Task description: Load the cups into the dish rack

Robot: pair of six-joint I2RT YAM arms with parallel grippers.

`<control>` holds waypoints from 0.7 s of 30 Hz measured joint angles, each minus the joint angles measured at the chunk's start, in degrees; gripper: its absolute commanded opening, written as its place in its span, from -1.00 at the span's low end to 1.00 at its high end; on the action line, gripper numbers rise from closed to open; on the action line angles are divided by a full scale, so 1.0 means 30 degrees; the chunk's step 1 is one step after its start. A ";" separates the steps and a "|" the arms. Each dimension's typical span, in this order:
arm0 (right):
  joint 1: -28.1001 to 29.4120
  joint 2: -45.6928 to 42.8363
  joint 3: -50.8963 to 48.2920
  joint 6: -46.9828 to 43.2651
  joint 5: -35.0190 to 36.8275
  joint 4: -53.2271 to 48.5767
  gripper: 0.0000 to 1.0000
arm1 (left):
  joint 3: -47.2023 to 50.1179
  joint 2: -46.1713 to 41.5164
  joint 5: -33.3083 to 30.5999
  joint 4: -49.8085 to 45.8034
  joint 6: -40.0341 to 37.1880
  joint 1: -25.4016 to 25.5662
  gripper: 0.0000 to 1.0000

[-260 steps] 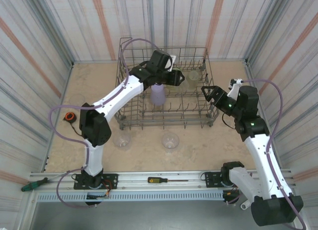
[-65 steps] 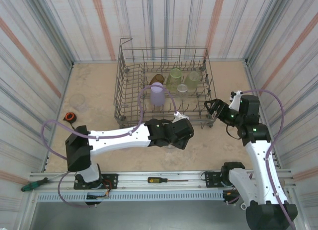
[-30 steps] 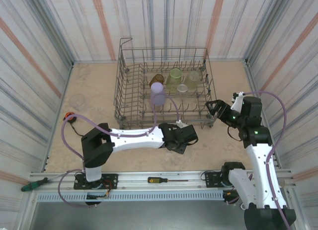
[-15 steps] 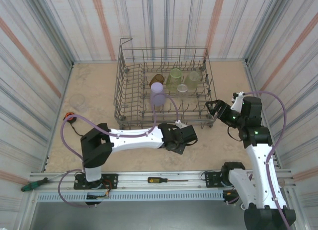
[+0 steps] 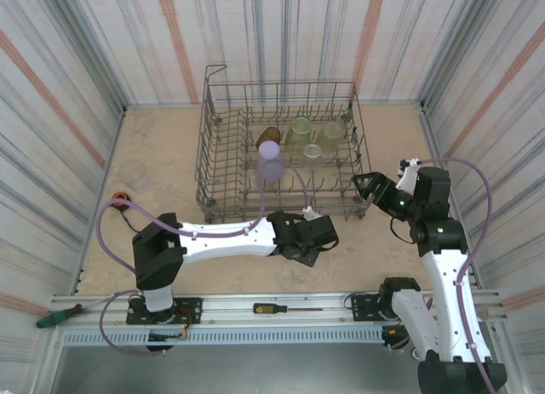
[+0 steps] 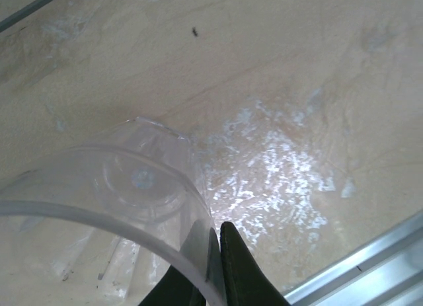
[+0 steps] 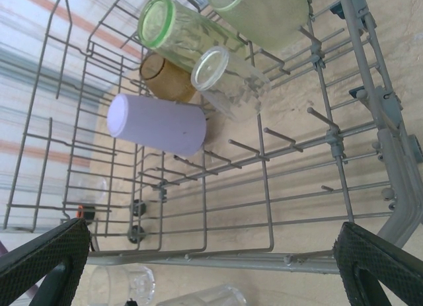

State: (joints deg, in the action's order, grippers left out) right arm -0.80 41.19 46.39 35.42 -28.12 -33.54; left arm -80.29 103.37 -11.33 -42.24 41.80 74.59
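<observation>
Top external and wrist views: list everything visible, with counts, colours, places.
dish rack: one, grey wire, centre of table
lavender cup: one, lavender, in rack
amber cup: one, amber-brown, in rack
green cup: one, pale green, in rack
yellowish cup: one, yellowish-clear, in rack
clear cups: four, colourless; one in rack, one before rack, one pinched, one far left
orange round object: one, orange, table's left
screwdrivers: two, yellow-black and green handles, table's near edge
left gripper: one, black, shut on clear cup's rim
right gripper: one, black, open, facing rack
</observation>
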 measured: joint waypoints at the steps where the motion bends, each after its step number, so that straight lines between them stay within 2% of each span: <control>1: 0.0000 -0.0007 0.0000 0.0015 0.0000 0.0000 0.98 | -0.0131 -0.0051 0.0095 0.0007 -0.0073 0.0036 -1.00; 10: 0.0000 -0.0015 0.0007 0.0029 0.0007 0.0000 0.98 | -0.2259 -0.0539 0.0998 -0.0517 -0.0794 0.0131 -1.00; 21: 0.0000 0.0372 0.0364 0.0029 -0.0007 0.0015 0.98 | -0.5064 -0.0539 0.0911 -0.1938 -0.1741 0.0146 -1.00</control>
State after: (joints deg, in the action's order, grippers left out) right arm -0.80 42.30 47.48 35.51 -28.14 -33.50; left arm -95.48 101.75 -8.60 -48.05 36.58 75.02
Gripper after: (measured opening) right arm 0.989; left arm 0.097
